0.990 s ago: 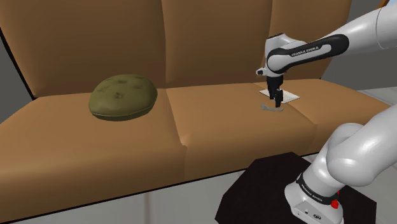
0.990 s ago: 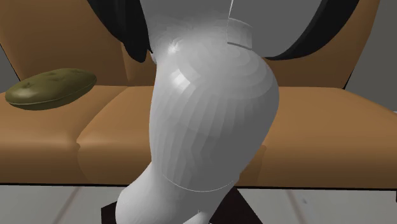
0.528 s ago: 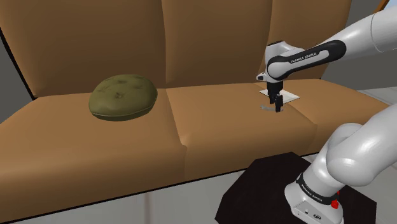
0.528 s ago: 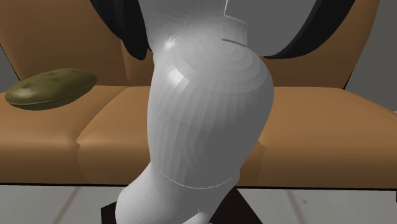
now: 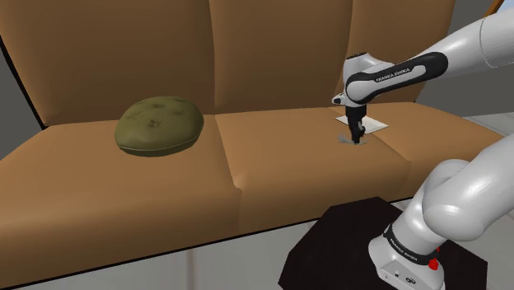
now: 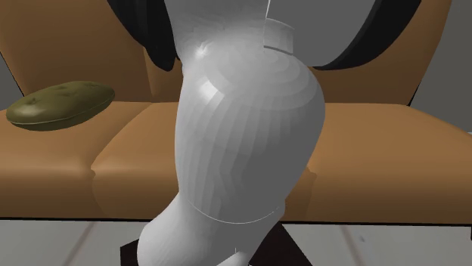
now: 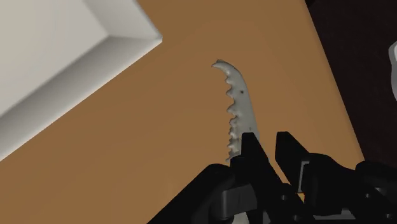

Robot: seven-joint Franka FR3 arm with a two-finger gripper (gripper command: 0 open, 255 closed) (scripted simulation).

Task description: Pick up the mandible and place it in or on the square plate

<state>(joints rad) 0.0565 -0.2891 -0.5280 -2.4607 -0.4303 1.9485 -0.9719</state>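
Working the grasp step, with nothing lifted yet. Spotting pale grey, curved, saw-toothed mandible (image 7: 240,108) lying flat on tan padded sofa seat (image 7: 159,133), just beside the corner of white square shallow-rimmed plate (image 7: 63,51), apart from it and not touching. Noting all-black two-finger gripper (image 7: 270,145) sitting low at the mandible end farther from the plate, fingers drawn nearly together with just a slim gap, the bone lying under and beside the left finger, outside that gap; judging the clasp as not closed on it, though that end itself is hiding under the finger bodies. Confirming in the shoulder view: gripper (image 5: 357,136) pointing straight down beside the plate (image 5: 372,124), mandible (image 5: 345,139) on the seat (image 5: 288,144) at the plate's stand-side edge. Logging olive-green rounded cushion (image 5: 159,125) well apart from the plate, toward the shoulder view's left, out of the way. Seeing white arm link (image 6: 242,136) blocking the middle of the second exterior view, plus the cushion (image 6: 60,104) off to its left. Judging next move: getting the bone between the fingers and closing on it, lifting straight up enough for the teeth to clear the plate rim, shifting a short way across over the plate's middle, lowering, then letting go. Flagging risk: thin curved bone, if held by one end, likely swinging or slipping, so checking the hold on liftoff and going slowly.
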